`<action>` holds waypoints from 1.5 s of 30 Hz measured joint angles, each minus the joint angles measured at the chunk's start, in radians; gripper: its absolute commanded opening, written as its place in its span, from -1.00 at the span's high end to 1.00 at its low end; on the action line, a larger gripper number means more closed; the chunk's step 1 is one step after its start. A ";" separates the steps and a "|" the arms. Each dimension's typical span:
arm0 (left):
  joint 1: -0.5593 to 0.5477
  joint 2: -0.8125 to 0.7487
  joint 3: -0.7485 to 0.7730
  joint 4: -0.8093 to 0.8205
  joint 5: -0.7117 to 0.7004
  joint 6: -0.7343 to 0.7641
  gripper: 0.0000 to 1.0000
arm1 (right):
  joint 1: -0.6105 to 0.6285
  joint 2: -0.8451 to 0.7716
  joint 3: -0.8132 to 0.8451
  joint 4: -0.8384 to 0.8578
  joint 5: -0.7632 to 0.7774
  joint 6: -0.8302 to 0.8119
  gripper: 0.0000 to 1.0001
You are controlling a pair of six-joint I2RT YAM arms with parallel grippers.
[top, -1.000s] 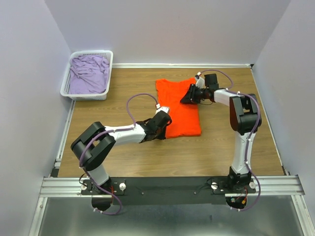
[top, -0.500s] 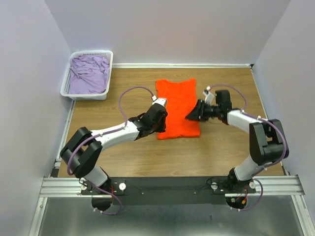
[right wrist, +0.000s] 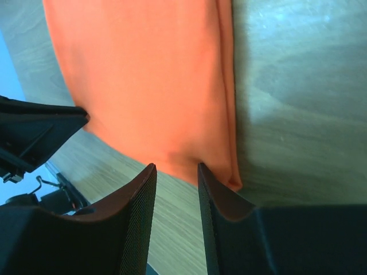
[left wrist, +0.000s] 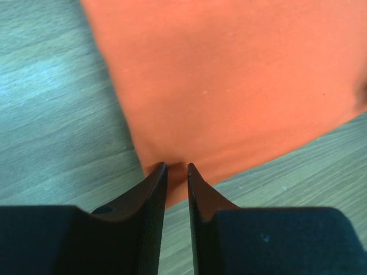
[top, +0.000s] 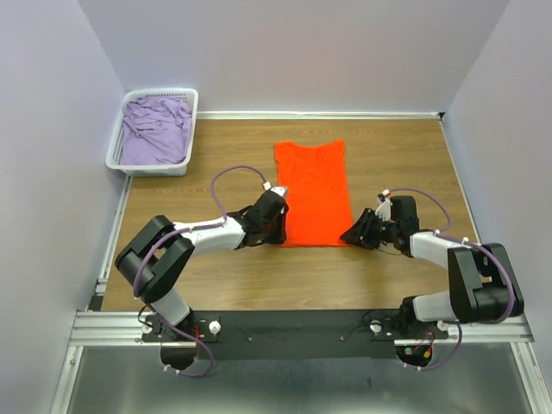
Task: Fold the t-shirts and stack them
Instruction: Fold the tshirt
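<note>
Orange t-shirt [top: 312,194] hem: left fingers [left wrist: 150,197] pinch corner, right fingers [right wrist: 142,200] straddle other.

1. No writing, label, brand, number or sign can be read in any view.
2. The orange t-shirt [top: 312,194] and the white basket [top: 148,168] both show plain, unmarked surfaces.

**Top view.** The left end effector [top: 278,231] and right end effector [top: 354,235] cover the orange t-shirt [top: 312,185] at its two corners nearest the worktop [top: 216,285] near edge; their fingertips are too small to resolve. The lilac t-shirt [top: 155,129] lies bunched, its lower part behind the basket [top: 151,169] wall.

**Wrist views.** The orange cloth runs off the top edge. The right end effector's fingers [right wrist: 140,206] do not clamp it.
</note>
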 measured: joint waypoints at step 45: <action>-0.014 -0.197 -0.001 -0.182 -0.161 -0.028 -0.14 | 0.098 -0.125 0.255 -0.506 0.360 -0.103 -0.19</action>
